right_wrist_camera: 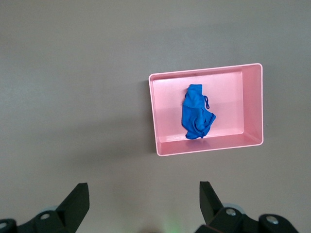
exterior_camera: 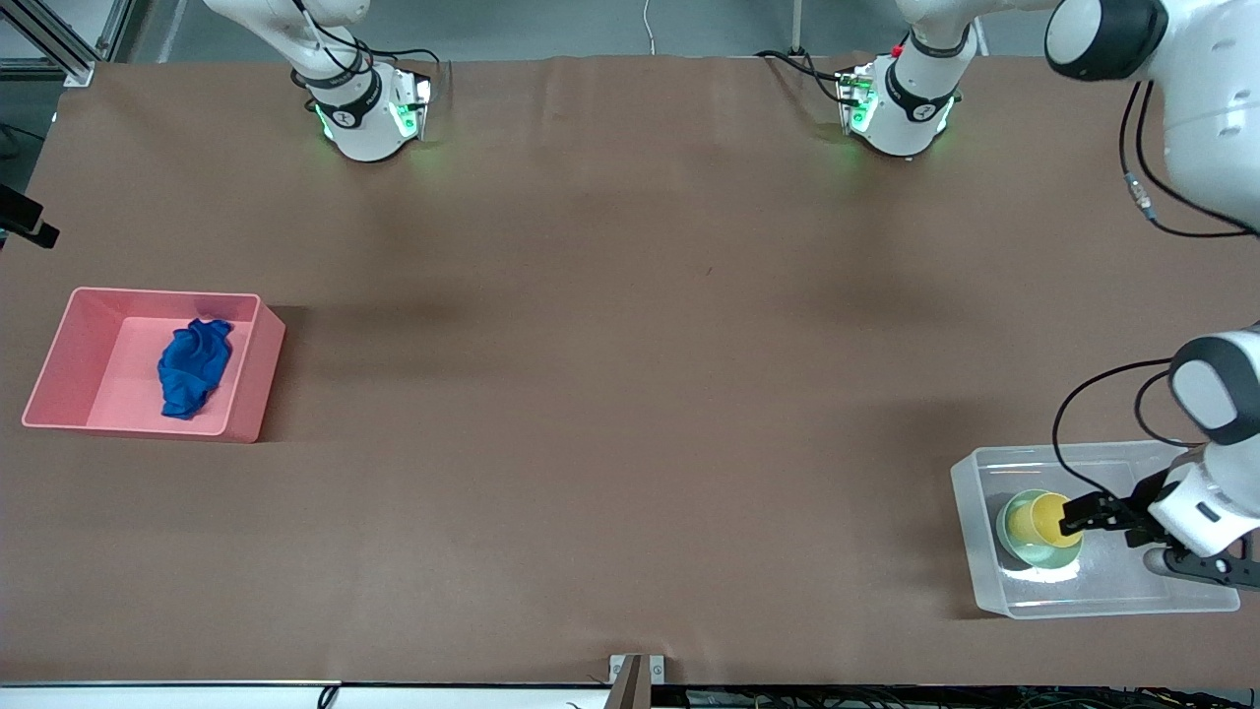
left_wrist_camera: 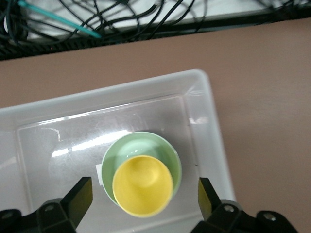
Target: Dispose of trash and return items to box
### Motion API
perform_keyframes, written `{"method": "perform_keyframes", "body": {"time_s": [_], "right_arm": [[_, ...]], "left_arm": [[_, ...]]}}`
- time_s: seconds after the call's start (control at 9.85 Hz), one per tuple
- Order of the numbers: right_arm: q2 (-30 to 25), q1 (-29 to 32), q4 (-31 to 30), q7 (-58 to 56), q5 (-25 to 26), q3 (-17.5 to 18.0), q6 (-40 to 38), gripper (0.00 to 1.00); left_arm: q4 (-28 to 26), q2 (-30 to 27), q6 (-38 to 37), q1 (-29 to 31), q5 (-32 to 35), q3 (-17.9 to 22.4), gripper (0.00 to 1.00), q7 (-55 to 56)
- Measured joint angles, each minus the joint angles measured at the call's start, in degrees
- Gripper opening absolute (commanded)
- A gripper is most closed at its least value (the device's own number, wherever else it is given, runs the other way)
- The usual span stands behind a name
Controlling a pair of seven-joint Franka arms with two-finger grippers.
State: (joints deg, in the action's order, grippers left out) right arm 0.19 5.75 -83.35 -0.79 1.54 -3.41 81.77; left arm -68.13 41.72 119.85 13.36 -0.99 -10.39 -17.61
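You are working in a robotics lab: two white Franka arms, the right arm's base (exterior_camera: 359,108) and the left arm's base (exterior_camera: 901,103), glow green at the edge of a brown-covered surface (exterior_camera: 610,345). Aluminium framing (exterior_camera: 59,44) stands at one corner, and loose black cables (left_wrist_camera: 112,17) run along the surface's edge.
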Motion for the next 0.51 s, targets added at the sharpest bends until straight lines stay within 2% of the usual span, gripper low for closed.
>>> {"method": "perform_keyframes", "body": {"time_s": [0.2,0.51], "right_arm": [[0.0,0.0,0.0,0.0,0.0,0.0,0.0,1.0],[0.0,0.0,0.0,-0.1,0.0,0.0,0.0,1.0]], "left_arm": [[-1.7,-7.1,-7.3,-0.3,0.0,-2.0,0.97,2.5],[-11.0,-20.0,-12.5,-0.4,0.0,-5.0,0.99,7.0]]}}
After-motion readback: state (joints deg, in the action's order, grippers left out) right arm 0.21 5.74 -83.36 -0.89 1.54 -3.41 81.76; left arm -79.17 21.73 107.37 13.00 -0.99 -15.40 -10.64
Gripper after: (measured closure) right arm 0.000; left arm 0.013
